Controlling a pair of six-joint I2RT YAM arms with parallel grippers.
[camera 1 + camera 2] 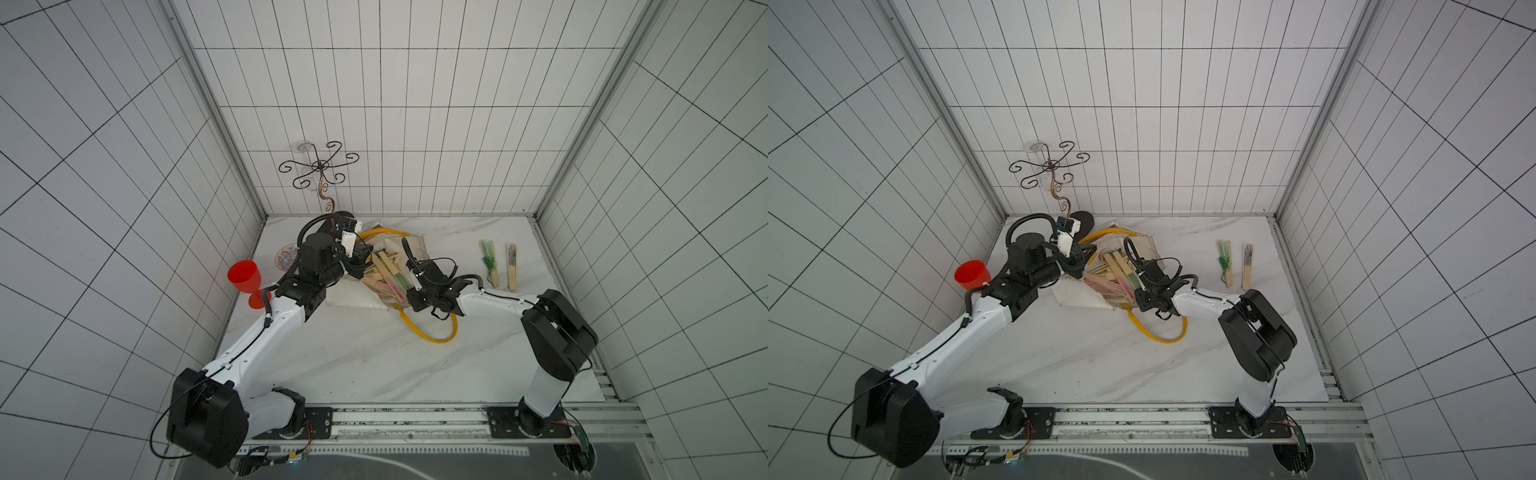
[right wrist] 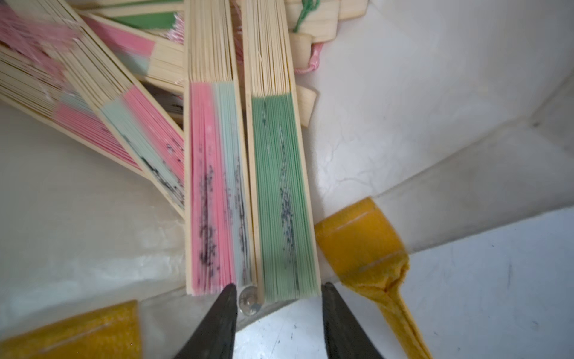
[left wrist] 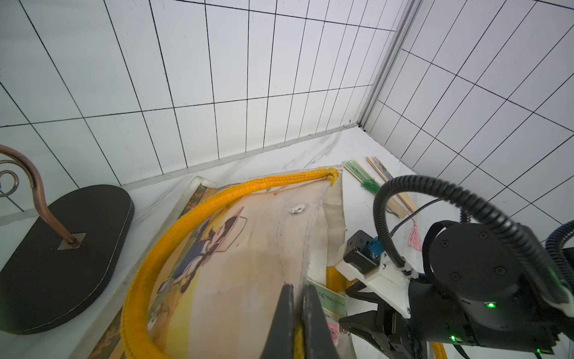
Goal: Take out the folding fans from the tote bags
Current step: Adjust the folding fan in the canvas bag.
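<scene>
Left gripper [image 3: 295,310] is clamped tight on the rim of the tote bag [image 1: 353,300], holding the mouth up so the pile of fans [image 1: 384,272] inside shows. Right gripper [image 2: 278,289] is at the mouth with its jaws partly apart, one on each side of the end of a green fan [image 2: 284,199]. As far as I can tell it's not gripping it yet; there's a gap on one side.

To do this pull well, I'd close on the green fan alone, across its bamboo sides, then slide it out along its own length. The pink fan [image 2: 214,186] lies right against it, so a wandering jaw could catch both. The bag's snap button [image 2: 249,300] sits just by one jaw tip and the yellow handle [image 2: 360,245] just beside the other — either could get nipped instead.

Two fans are out already, a green one [image 1: 489,264] and a dark-printed one [image 1: 511,266], side by side on the surface [image 1: 374,365], well apart from the bag. A red goblet [image 1: 245,276], a patterned plate [image 1: 285,257] and a wire stand [image 1: 319,166] sit over on the left arm's side — not in the pull path, I'd guess.
</scene>
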